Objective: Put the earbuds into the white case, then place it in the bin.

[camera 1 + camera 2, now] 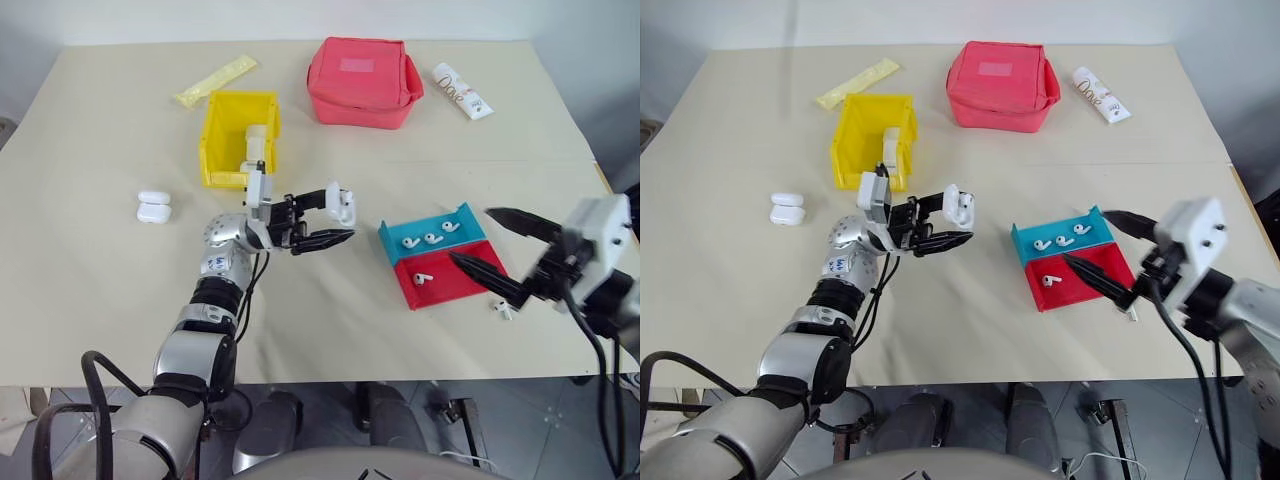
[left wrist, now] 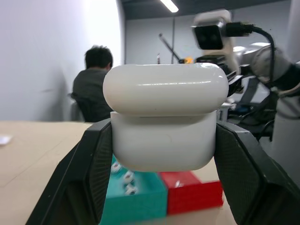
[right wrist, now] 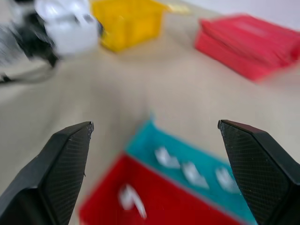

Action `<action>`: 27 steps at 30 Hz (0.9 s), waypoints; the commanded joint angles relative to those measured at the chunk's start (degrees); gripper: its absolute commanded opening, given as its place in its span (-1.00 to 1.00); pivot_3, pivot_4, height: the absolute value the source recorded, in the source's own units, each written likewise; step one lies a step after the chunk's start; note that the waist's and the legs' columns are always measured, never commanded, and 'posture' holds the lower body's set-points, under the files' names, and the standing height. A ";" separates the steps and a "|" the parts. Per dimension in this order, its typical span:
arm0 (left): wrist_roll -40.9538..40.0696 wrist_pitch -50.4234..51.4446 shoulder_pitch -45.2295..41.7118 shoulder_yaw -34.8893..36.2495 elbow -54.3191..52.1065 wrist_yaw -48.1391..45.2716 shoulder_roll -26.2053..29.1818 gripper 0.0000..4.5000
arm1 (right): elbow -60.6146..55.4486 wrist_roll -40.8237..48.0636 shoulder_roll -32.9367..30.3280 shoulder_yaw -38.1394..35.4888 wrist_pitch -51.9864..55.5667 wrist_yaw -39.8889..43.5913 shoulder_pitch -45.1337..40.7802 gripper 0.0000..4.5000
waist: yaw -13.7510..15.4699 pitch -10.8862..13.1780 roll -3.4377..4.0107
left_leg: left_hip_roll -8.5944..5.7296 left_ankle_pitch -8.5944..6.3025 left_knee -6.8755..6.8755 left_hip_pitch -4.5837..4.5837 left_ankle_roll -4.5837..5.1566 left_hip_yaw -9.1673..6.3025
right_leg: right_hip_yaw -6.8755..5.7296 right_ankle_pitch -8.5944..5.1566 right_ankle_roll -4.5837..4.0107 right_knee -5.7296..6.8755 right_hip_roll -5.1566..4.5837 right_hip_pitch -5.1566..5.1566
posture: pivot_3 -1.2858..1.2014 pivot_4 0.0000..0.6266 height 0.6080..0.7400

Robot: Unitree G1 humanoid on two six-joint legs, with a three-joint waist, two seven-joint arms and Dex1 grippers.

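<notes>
My left gripper point(image 1: 338, 222) is shut on the white case point(image 1: 342, 204) and holds it above the table, between the bin and the trays. In the left wrist view the case point(image 2: 164, 122) sits between both fingers with its lid on top. The yellow bin point(image 1: 215, 140) stands just behind, with another white case point(image 1: 256, 146) inside. Three earbuds point(image 1: 430, 238) lie in the blue tray point(image 1: 392, 238), one earbud point(image 1: 424, 277) in the red tray point(image 1: 462, 282), and one point(image 1: 503, 310) on the table. My right gripper point(image 1: 472, 235) hangs open and holds nothing, at the trays' right edge.
A third white case point(image 1: 152, 207) lies on the table left of the bin. At the back are a red pouch point(image 1: 362, 80), a white tube point(image 1: 462, 91) and a yellow packet point(image 1: 215, 81). A seated person point(image 2: 96, 84) appears in the background of the left wrist view.
</notes>
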 commanded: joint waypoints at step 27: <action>-1.56 1.76 10.51 2.83 -20.98 6.90 1.85 0.24 | 10.65 -3.17 -21.80 17.93 11.34 4.22 -21.99 0.90 | -0.13 0.08 -0.01 | 0.07 -0.01 -0.05 0.03 0.00 0.13 | 0.18 0.00 -0.01 -0.12 0.02 -0.08 | 0.03 -0.52 1.00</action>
